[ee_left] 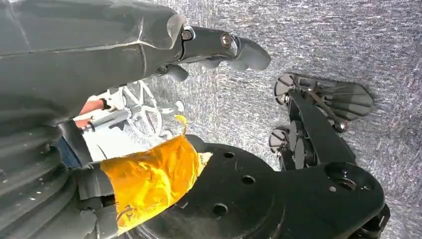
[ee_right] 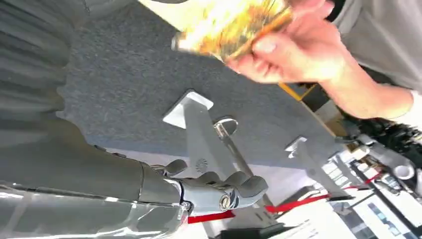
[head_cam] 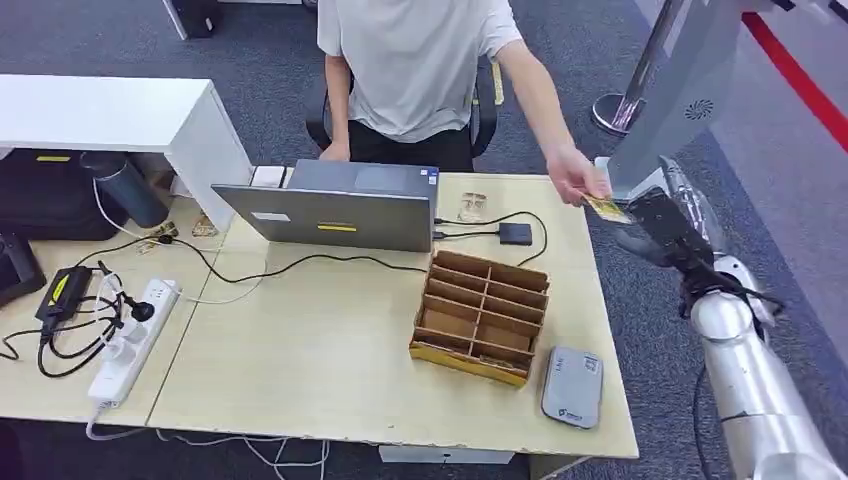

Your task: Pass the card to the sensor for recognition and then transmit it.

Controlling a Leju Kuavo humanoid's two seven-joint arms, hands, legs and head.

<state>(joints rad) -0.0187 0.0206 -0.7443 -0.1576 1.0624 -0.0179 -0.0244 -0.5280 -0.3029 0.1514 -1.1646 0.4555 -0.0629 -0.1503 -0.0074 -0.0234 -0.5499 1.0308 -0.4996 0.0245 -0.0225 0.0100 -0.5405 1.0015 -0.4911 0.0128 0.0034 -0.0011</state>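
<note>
Item 1, left hand (ee_left: 219,50): hanging low beside my base over grey carpet, fingers open with nothing in them.

Item 2, right hand (head_cam: 660,222): raised past the table's far right corner. From the head view I cannot tell how its fingers lie; in the right wrist view the thumb and fingers are loosely bent and hold nothing I can see, so I log it as unclear.

Item 3, card (head_cam: 605,208): yellow and patterned, pinched at one end by a person's hand (head_cam: 575,180), its free end just beside my right hand. I judge it light, thin, stiff and smooth, likely to slip; best pinched flat across the free end, clear of the person's fingers.

Item 4, sensor (head_cam: 572,387): I take the grey pad at the near right of the table to be it, well apart from the card.

Item 5, table (head_cam: 320,370): pale wood top. It carries a cardboard organiser (head_cam: 480,315) just behind the pad, an open laptop (head_cam: 335,210) farther back, and a power strip (head_cam: 130,345) with cables at the left.

Item 6, room: grey carpet, a white counter (head_cam: 110,115) at far left, a barrier post (head_cam: 615,105) at far right.
</note>
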